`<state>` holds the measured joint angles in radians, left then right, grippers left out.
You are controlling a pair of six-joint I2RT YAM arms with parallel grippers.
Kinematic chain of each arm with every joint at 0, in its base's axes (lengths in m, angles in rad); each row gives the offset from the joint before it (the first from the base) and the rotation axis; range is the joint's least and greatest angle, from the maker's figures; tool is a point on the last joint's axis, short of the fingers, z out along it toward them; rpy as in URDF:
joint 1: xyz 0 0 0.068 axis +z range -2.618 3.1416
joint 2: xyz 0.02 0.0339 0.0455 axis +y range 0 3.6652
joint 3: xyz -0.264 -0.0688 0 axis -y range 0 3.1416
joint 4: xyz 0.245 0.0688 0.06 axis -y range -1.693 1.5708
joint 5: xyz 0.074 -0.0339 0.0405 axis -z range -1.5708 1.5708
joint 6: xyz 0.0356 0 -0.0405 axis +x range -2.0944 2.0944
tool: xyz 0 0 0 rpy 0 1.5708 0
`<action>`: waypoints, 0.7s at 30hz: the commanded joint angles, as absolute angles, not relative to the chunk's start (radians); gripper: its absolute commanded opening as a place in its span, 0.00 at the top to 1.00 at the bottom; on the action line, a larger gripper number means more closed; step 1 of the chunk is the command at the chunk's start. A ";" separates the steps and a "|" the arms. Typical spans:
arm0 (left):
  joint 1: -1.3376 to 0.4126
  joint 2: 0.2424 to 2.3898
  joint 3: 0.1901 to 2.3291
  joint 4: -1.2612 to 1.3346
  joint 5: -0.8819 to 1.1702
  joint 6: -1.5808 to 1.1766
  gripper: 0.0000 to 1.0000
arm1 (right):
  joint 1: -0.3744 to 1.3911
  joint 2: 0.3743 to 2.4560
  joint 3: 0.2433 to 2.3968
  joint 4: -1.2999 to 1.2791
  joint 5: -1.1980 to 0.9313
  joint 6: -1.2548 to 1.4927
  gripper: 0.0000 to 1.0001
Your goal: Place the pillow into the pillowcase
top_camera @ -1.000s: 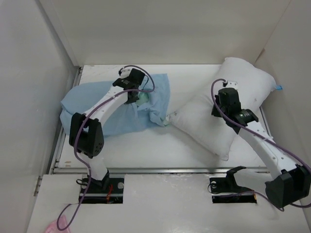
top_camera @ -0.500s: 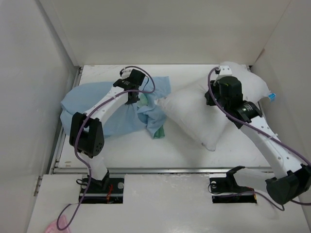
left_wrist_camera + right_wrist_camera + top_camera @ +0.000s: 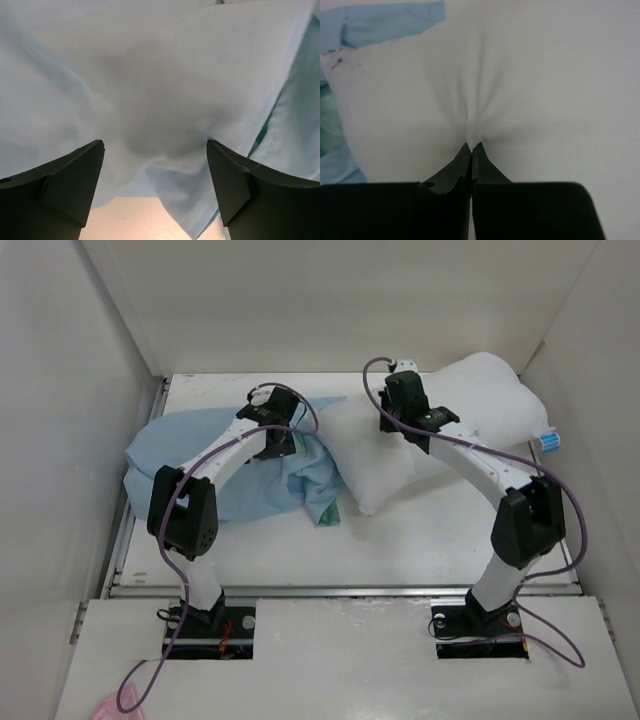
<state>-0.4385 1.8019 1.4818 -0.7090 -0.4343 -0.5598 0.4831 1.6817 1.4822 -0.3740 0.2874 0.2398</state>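
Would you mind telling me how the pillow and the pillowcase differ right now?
The pillow is white and plump; the pillowcase is light blue, thin and crumpled. The right gripper pinches the pillow, while the left gripper stands open over the pillowcase. Both lie on the table, touching.

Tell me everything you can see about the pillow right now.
The pillow is plump, white, plain cloth, with a small blue tag at its right end. It lies at the back right of the table, its left end against the pillowcase. The right end effector, shut, pinches a puckered fold of its top.
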 commanded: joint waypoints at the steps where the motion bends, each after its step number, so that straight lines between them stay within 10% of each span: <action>1: -0.471 1.778 1.560 -0.707 -0.454 -0.480 0.17 | 0.396 1.723 1.511 -0.379 0.428 0.284 1.00; 16: -0.466 2.069 1.775 -0.782 -0.488 -0.414 0.09 | 0.322 1.692 1.440 -0.285 0.135 0.273 1.00; 18: -0.439 2.079 1.763 -0.782 -0.499 -0.452 0.15 | 0.322 1.681 1.440 -0.285 0.095 0.221 1.00; 21: -0.391 2.103 1.793 -0.767 -0.511 -0.485 0.53 | 0.336 1.613 1.376 -0.232 0.018 0.115 1.00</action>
<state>-0.4477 2.1132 1.7454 -0.7452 -0.4442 -0.4412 0.3286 1.6890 1.4147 -0.2951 0.0994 0.2298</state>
